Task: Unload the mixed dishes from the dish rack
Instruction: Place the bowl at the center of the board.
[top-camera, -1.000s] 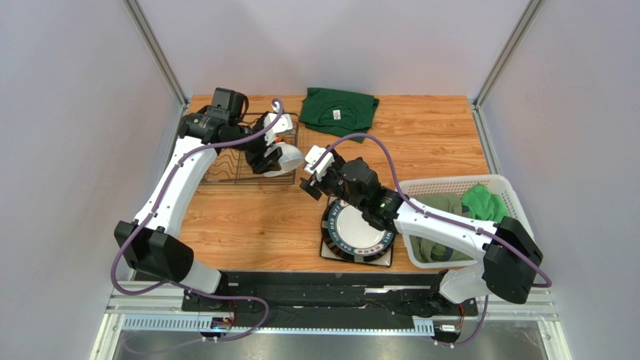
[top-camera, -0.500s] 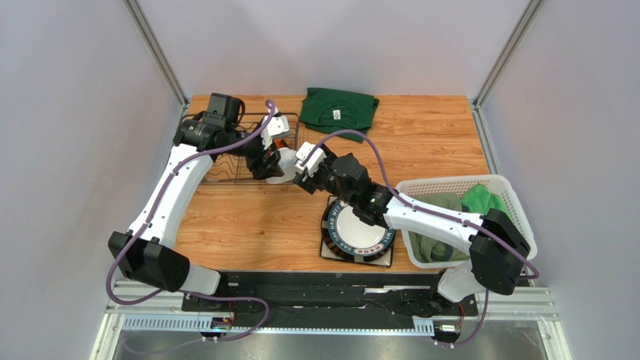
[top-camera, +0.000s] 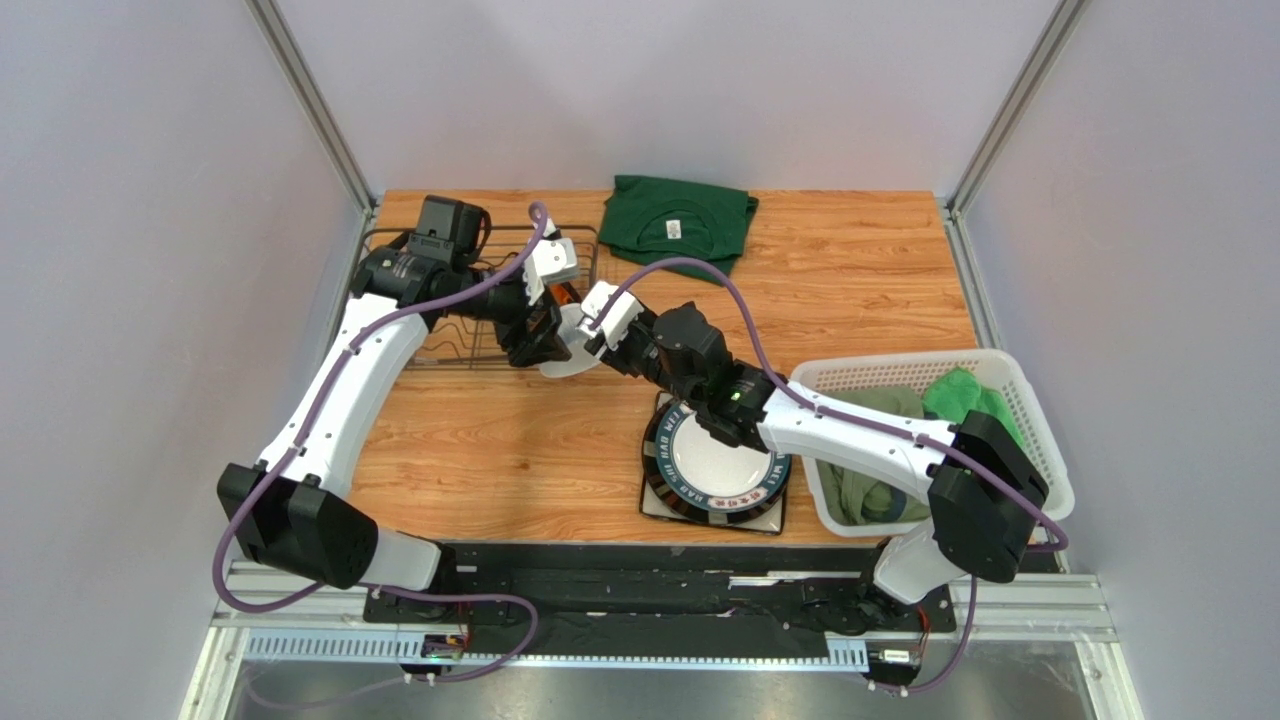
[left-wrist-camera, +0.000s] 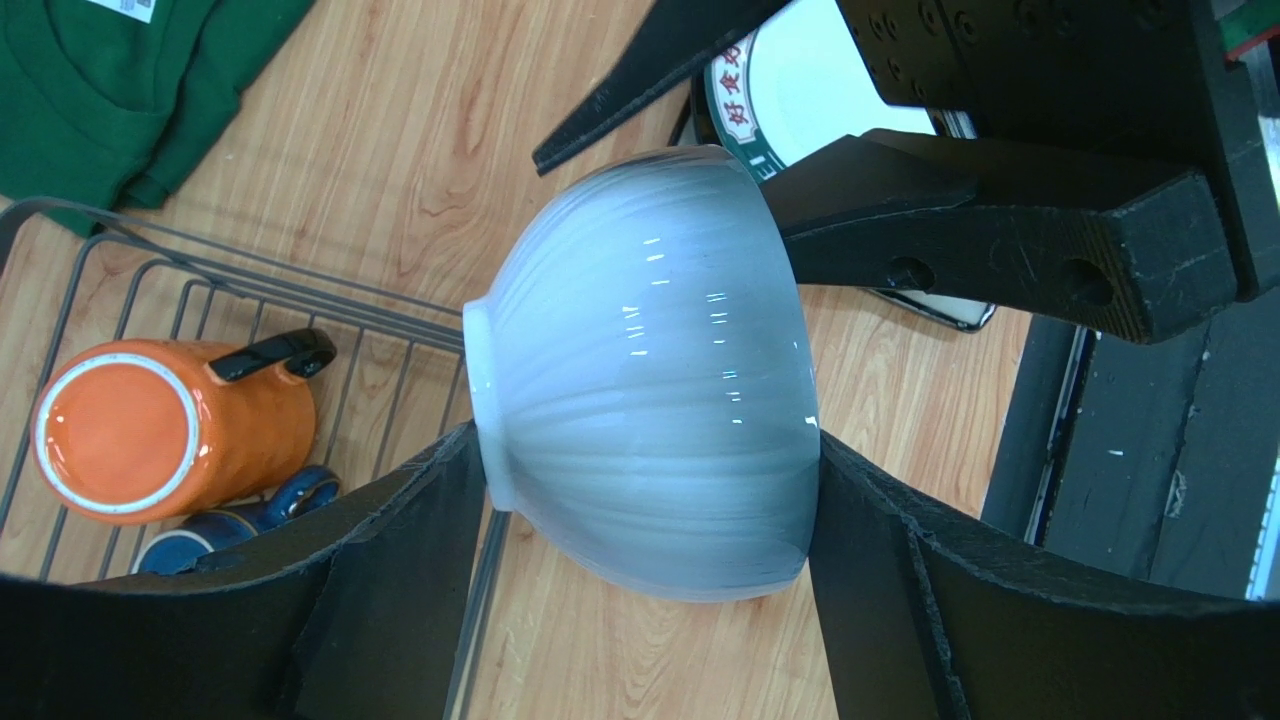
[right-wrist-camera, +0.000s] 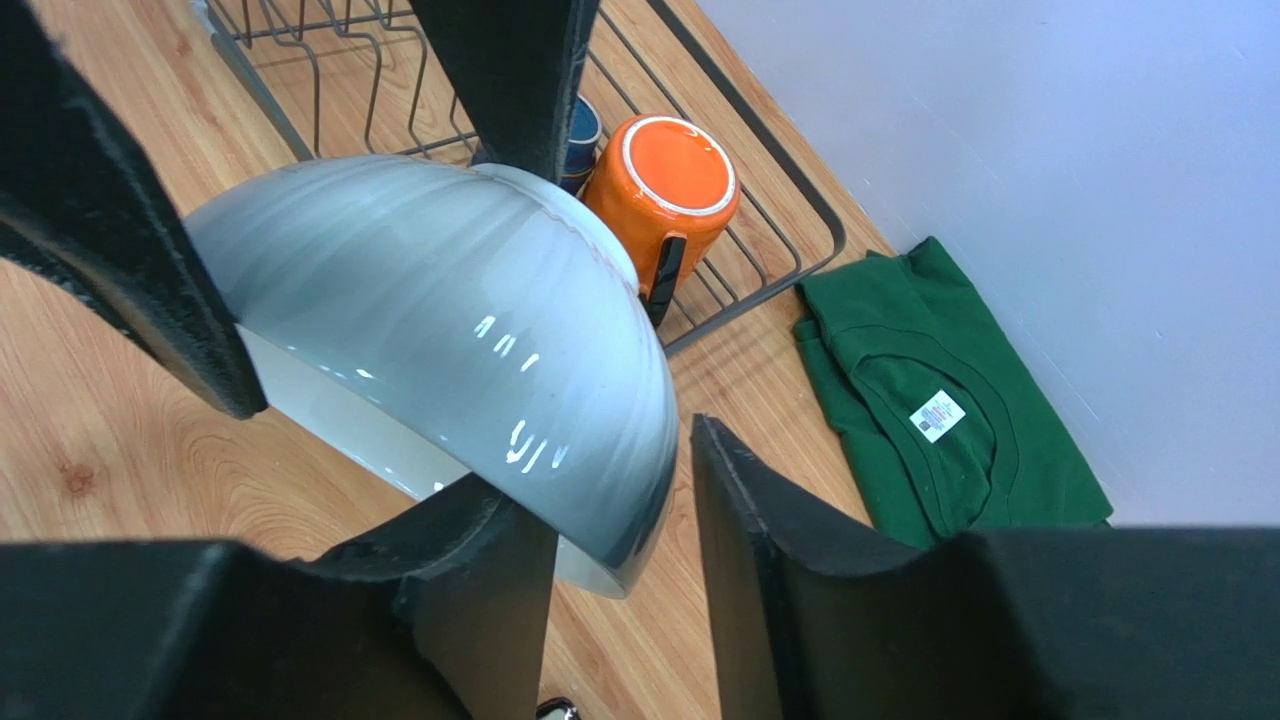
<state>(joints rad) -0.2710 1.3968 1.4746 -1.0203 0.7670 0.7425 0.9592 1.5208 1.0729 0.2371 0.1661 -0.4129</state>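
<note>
The left gripper is clenched on the small white bowl. Its two fingers press on the foot and the rim of the bowl. The bowl is in the air, tipped on its side, just at the right edge of the dish rack and above the table.

The right gripper is at the same bowl from the other side. Its fingers stand on both sides of the bowl rim, one under the bowl and one outside. A thin strip of wood shows between the rim and the outer finger, so this gripper is parted and does not pinch the bowl.

Inside the dish rack the orange mug is in the corner nearest the bowl (its base is turned to the left wrist camera). The dark blue mug is just beside it and mostly hidden.

On the table, under the right arm, lies the round dark-rimmed plate. A square edge shows below it; it may be the square cream plate, but the view is too small to be sure.

The white laundry basket at the right holds green clothes. A folded green shirt lies at the far edge of the table
</note>
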